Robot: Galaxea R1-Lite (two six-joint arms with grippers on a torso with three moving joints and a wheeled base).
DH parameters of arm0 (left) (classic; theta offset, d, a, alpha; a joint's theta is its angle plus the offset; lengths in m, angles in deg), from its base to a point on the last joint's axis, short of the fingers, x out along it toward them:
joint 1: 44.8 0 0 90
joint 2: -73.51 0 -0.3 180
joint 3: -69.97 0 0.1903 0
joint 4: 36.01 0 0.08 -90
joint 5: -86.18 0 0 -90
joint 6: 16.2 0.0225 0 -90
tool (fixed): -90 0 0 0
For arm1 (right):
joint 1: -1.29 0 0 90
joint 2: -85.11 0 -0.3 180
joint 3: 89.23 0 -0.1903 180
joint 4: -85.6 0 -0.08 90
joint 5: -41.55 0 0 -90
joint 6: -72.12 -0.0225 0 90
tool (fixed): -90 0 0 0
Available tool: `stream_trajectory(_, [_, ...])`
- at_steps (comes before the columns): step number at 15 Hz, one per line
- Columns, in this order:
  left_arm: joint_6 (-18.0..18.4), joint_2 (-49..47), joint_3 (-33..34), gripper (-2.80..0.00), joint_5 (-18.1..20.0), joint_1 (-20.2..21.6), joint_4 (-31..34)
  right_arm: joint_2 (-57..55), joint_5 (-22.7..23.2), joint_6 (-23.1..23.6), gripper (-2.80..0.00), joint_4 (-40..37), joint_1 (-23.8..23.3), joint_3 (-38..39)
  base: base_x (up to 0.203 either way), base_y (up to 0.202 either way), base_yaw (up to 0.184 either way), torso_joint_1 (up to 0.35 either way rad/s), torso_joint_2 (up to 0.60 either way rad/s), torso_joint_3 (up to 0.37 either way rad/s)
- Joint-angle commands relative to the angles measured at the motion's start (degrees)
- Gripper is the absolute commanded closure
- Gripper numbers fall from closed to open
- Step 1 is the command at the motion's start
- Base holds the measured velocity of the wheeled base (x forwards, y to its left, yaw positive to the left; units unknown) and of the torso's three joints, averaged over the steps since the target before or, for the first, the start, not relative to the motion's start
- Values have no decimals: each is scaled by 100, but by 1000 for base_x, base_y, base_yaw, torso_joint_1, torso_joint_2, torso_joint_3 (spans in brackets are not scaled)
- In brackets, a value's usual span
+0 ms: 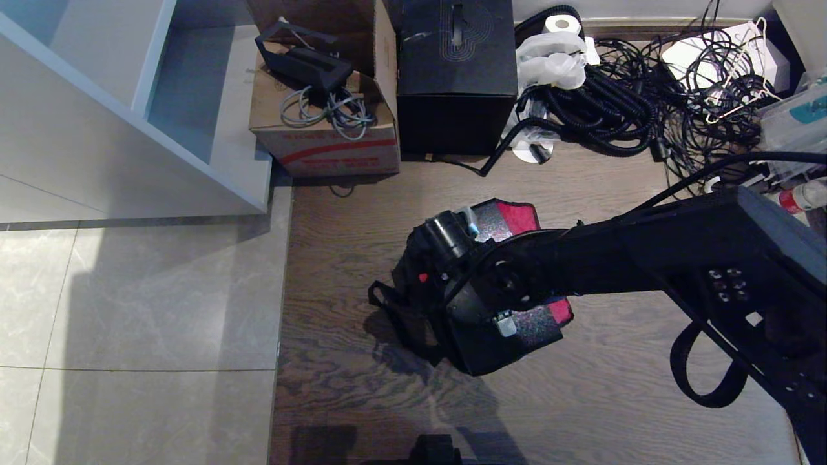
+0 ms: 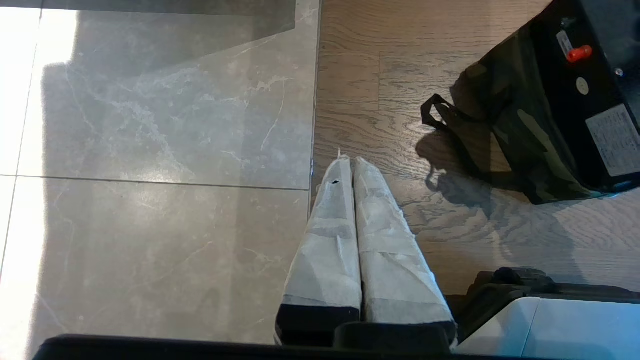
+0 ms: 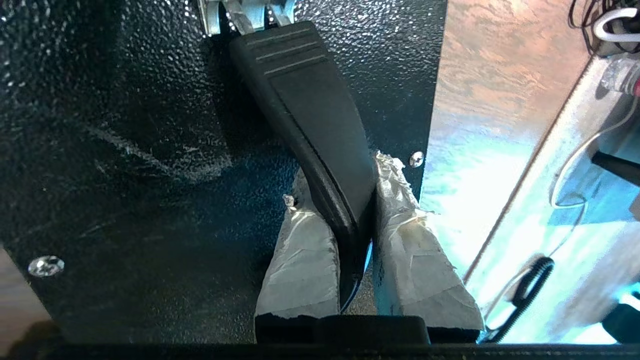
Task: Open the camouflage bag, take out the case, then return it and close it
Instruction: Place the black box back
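The camouflage bag sits open on the wooden floor, its red lining showing at two edges. The case, speckled grey-black, stands inside the bag's opening with its top showing. My right arm reaches down over it and hides most of it in the head view. In the right wrist view my right gripper is shut on the case's black handle, above the case's speckled top. My left gripper is shut on nothing, parked over the floor with the bag's camouflage side off to one side.
Behind the bag stand a red-striped cardboard box and a plain black cube box. A tangle of cables and hose fills the back right. A white shelf unit stands at the left. A black strap loop lies left of the bag.
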Motion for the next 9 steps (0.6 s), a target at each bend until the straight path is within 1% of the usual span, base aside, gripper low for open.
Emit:
stream_trajectory(1, [-5,0,0,0,-2,0,2,-13,-29,25,0,6,-12,-131,0,0,0,0,0,0])
stream_trajectory(7, [-5,0,0,0,-2,0,2,4,-32,51,0,-34,-3,-285,0,0,0,0,0,0])
stream_trajectory(9, [-5,0,0,0,-2,0,2,-89,-30,-9,0,-32,-3,-372,0,0,0,0,0,0])
